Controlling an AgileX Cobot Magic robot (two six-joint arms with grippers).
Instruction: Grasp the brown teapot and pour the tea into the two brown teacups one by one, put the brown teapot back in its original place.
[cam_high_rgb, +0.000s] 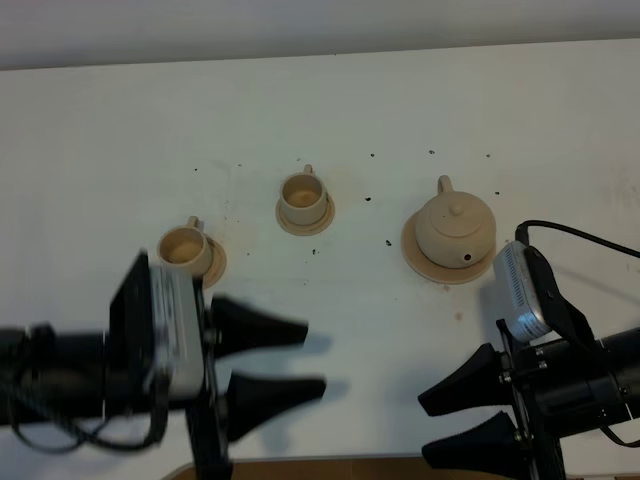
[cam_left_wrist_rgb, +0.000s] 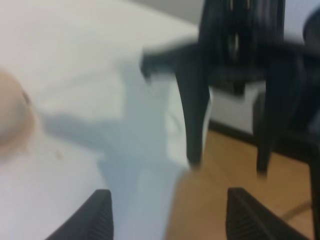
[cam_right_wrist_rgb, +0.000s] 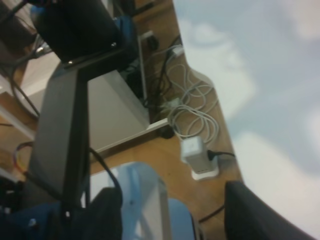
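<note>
1. Left pincer (cam_high_rgb: 312, 360): spread, empty, level above the white bench (cam_high_rgb: 330, 100) near its front edge, with bare surface ahead.
2. Small tan clay left teacup (cam_high_rgb: 185, 247) and matching centre teacup (cam_high_rgb: 300, 196), each on a saucer.
3. Squat tan clay teapot (cam_high_rgb: 455, 228) sits on a wide round clay saucer (cam_high_rgb: 422, 262).
4. Right pincer (cam_high_rgb: 424, 430): spread, empty, at the front edge.

The brown teapot (cam_high_rgb: 455, 227) is sitting on the wide saucer (cam_high_rgb: 440, 273) at the right of the table (cam_high_rgb: 330, 100); the middle teacup (cam_high_rgb: 300, 197) is standing on its small saucer (cam_high_rgb: 290, 225), left of the teapot and slightly farther back; the left teacup (cam_high_rgb: 184, 247) is resting on its own saucer (cam_high_rgb: 217, 260), further left and nearer the front edge; the left gripper (cam_high_rgb: 315, 358) is hanging in front of that cup, the right gripper (cam_high_rgb: 422, 430) in front of the teapot.
</note>
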